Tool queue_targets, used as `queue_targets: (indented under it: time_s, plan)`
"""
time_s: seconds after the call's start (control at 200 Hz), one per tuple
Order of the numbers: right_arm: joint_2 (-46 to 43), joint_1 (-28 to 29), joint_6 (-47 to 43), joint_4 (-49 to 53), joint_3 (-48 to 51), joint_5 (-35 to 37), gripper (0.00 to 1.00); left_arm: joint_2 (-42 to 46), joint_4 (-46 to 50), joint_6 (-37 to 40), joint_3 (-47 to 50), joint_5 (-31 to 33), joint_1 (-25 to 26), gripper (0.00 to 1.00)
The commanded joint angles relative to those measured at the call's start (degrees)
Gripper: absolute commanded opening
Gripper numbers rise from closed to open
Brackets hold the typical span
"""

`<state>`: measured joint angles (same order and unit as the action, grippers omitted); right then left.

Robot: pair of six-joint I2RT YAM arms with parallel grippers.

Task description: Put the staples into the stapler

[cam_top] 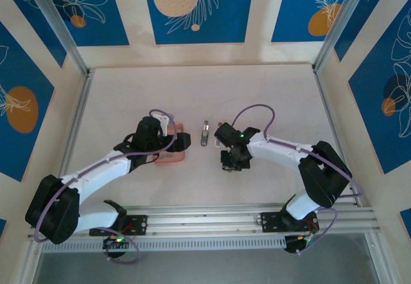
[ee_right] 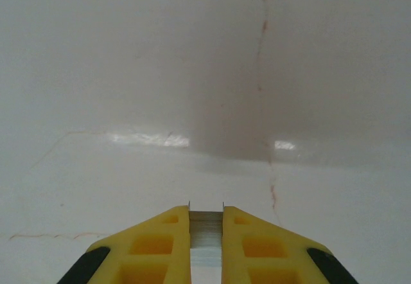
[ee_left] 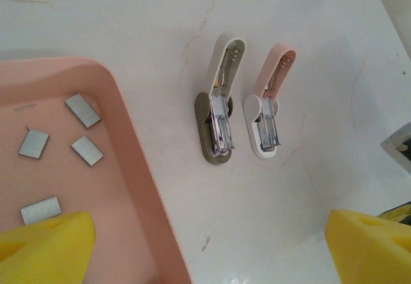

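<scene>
The right gripper [ee_right: 206, 223] is pinching a strip of staples [ee_right: 205, 239], probably to feed the opened grey stapler [ee_left: 217, 123], while the left gripper [ee_left: 207, 240] is hovering wide open.

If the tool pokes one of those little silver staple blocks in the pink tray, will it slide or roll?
Probably slide, not roll: the staple blocks look flat and lie flush on the smooth tray. They look tiny beside it, so they are likely very light and easy to scoot.

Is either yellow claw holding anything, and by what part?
The right gripper pinches a staple strip by its opposite sides, between its fingertips. The left gripper is open, holding nothing.
</scene>
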<state>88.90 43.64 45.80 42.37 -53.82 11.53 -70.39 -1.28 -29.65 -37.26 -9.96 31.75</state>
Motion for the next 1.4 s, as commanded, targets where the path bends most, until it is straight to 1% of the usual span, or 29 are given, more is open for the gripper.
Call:
queue_targets:
  time_s: [0.0, 0.21, 0.42, 0.49, 0.655, 0.745, 0.905, 1.1, 1.286, 1.391]
  plan:
    - [2.6, -0.5, 1.4, 2.1, -0.2, -0.8, 0.16, 0.1, -1.1, -0.3, -0.7, 1.1, 0.7, 0.92]
    - [7.0, -0.4, 1.4, 3.3, -2.1, -0.4, 0.16, -0.2, -0.9, 0.3, -1.1, 1.3, 0.7, 0.92]
    - [9.3, -0.2, 1.0, 3.5, -3.0, -1.6, 0.17, -0.4, -0.8, 0.4, -1.2, 1.3, 0.8, 0.92]
    - [9.6, 0.2, 0.3, 4.5, -4.3, -2.0, 0.20, -0.5, -0.6, 0.5, -1.0, 1.4, 0.7, 0.93]
    - [8.9, 0.1, -1.1, 9.4, -8.4, -2.1, 0.33, -0.5, -0.4, 1.0, -1.1, 1.8, 0.7, 0.92]
    - [8.2, -0.3, -1.8, 11.9, -10.9, -2.0, 0.37, -0.3, 0.3, 0.7, -1.1, 2.2, 0.7, 0.93]
    - [8.7, -2.6, -3.1, 14.0, -13.4, -4.5, 0.37, -0.1, -0.5, -0.4, 0.1, 2.5, 0.8, 0.93]
    - [10.9, -4.7, -3.4, 15.5, -13.4, -8.0, 0.34, -0.1, -0.1, -0.4, 0.3, 2.7, 0.7, 0.93]
    - [11.5, -6.0, -2.2, 13.2, -10.8, -10.6, 0.31, -1.1, -1.6, -1.6, 1.0, 2.3, 0.7, 0.93]
    - [12.5, -6.3, -2.8, 12.2, -10.9, -11.6, 0.31, -1.7, -1.6, -1.6, 0.6, 1.9, 0.7, 0.93]
